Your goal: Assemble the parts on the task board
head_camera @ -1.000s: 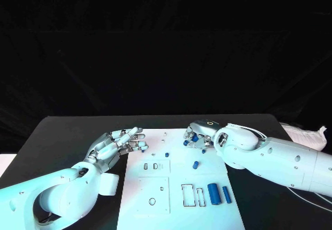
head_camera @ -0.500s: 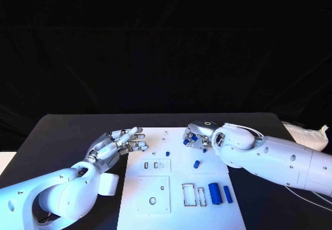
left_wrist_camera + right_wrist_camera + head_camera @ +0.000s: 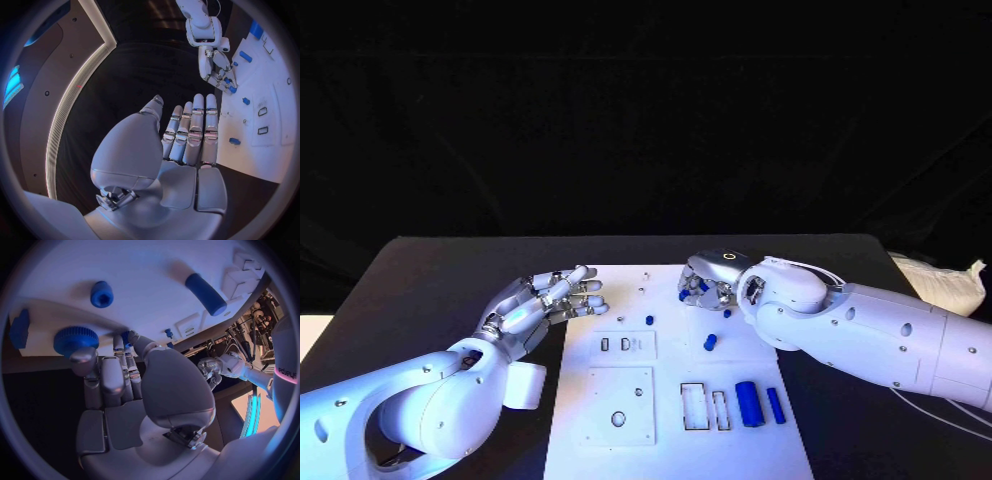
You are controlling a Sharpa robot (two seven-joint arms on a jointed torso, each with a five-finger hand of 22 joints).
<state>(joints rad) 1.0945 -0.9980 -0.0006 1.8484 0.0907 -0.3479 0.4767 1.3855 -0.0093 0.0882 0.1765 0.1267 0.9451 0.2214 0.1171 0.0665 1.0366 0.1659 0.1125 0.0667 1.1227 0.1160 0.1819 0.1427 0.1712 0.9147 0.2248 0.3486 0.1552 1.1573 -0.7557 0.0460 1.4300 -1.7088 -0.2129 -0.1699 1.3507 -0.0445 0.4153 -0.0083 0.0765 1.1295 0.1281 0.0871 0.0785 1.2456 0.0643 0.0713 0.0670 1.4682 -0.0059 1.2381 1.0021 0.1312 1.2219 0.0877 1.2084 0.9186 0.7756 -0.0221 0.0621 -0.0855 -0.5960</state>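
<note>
The white task board (image 3: 625,420) lies in the middle of the table. My right hand (image 3: 707,288) hovers over its far end with fingers curled around a round, knurled blue part (image 3: 75,340); more blue shows between the fingers (image 3: 127,337). My left hand (image 3: 548,300) hovers flat and open at the board's left edge, holding nothing; its fingers (image 3: 194,132) lie straight and together. On the board lie a small blue peg (image 3: 649,320), a short blue cylinder (image 3: 710,342), a large blue cylinder (image 3: 747,403) and a thin blue bar (image 3: 775,405).
Rectangular slots (image 3: 691,407) and a round hole (image 3: 617,419) are cut into the board's near half. White cloth (image 3: 942,282) lies at the table's right edge. Bare black table (image 3: 430,290) stretches to the left of the board.
My right arm has edged slightly to the left while its hand keeps its hold over the board's far end. The left hand has not moved.
</note>
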